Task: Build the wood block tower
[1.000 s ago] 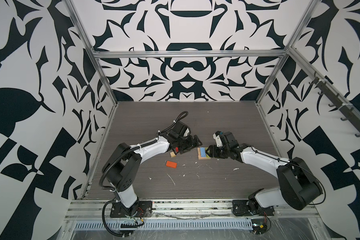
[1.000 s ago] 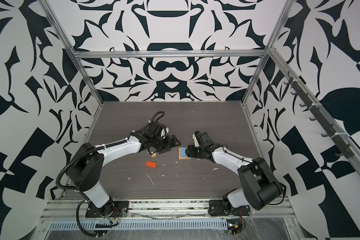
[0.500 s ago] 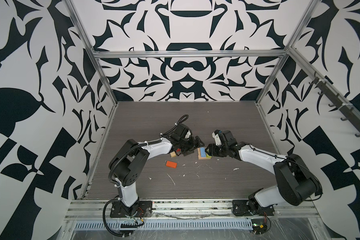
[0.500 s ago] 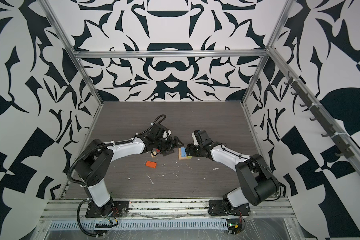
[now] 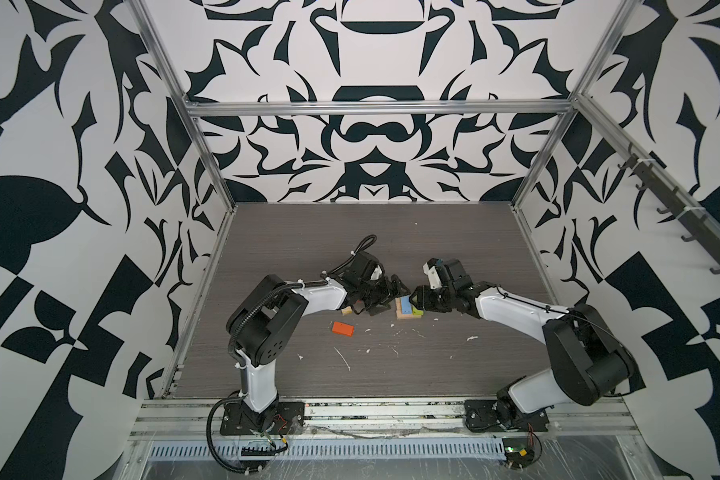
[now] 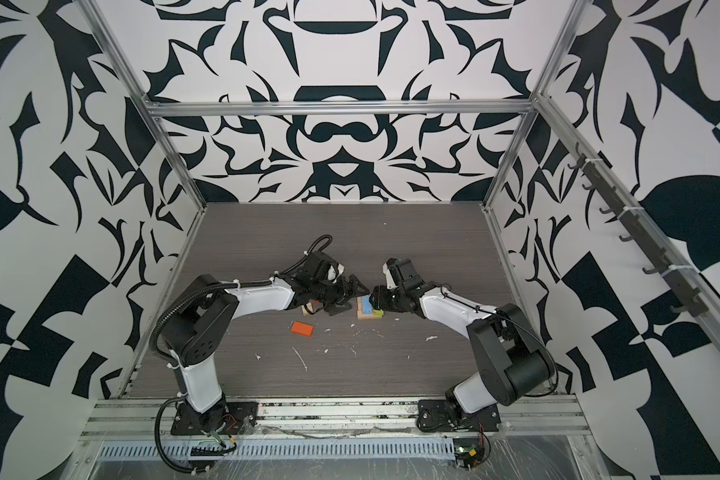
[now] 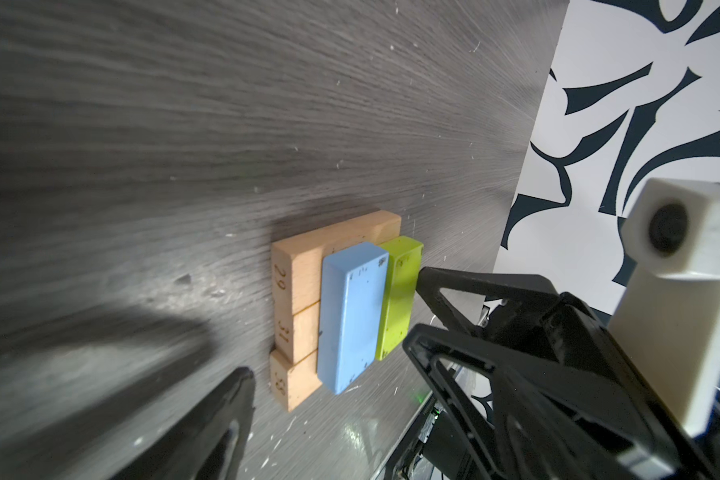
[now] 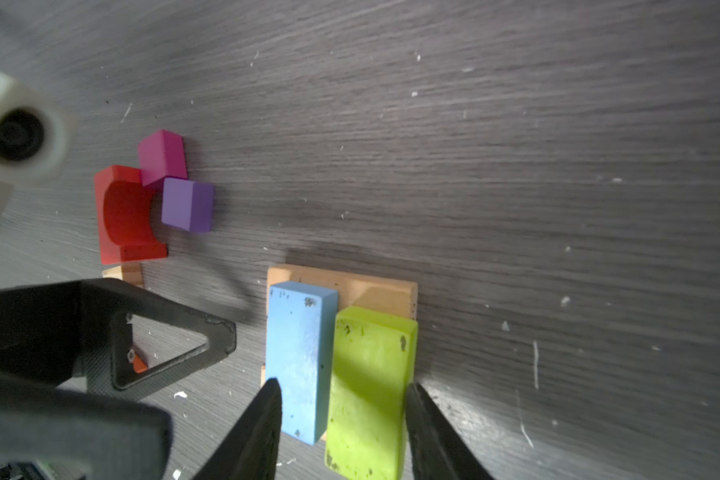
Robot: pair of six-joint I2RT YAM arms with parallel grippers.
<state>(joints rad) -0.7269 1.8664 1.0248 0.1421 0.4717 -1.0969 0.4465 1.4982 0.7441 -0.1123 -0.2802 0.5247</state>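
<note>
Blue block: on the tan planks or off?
On. The blue block rests atop the tan planks, lime block beside it.

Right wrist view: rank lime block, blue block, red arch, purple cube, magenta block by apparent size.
1. lime block: largest, but nearest the camera, so unsure over blue.
2. blue block.
3. red arch.
4. purple cube and magenta block: look alike, no ranking.

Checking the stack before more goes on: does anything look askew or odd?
The lime block is not flush with the blue block; it overhangs the edge of the tan planks. White flecks litter the table.
</note>
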